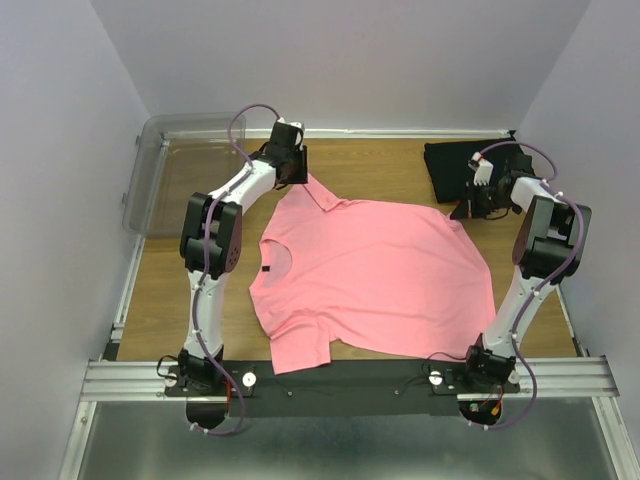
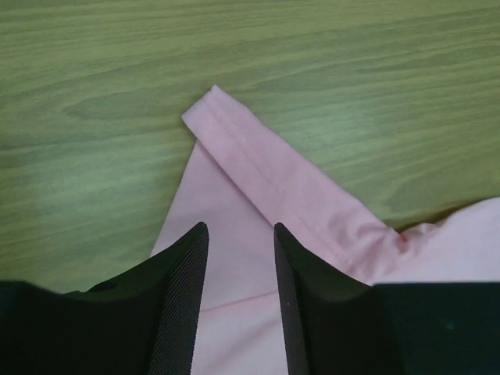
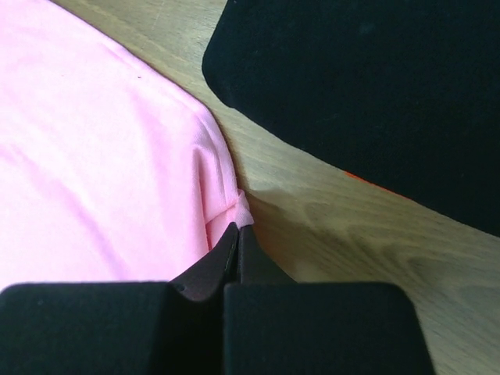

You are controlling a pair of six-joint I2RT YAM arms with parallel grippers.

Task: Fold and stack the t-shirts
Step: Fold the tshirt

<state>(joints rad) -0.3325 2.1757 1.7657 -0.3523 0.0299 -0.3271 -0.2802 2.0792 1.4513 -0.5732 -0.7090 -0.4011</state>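
Note:
The salmon-pink t-shirt (image 1: 370, 275) lies spread flat in the middle of the wooden table, its neck with a dark label to the left. My left gripper (image 1: 292, 165) is open over the shirt's far left sleeve (image 2: 266, 176), its fingers (image 2: 183, 289) apart above the cloth. My right gripper (image 1: 468, 207) is shut on the shirt's far right corner (image 3: 244, 208), pinching a small fold of pink cloth. The black folded t-shirt (image 1: 470, 165) lies at the back right, also in the right wrist view (image 3: 367, 94). A sliver of the orange shirt (image 3: 361, 180) peeks from under it.
A clear plastic bin (image 1: 180, 175) stands at the back left of the table. White walls close in the left, back and right sides. A metal rail (image 1: 340, 375) with both arm bases runs along the near edge.

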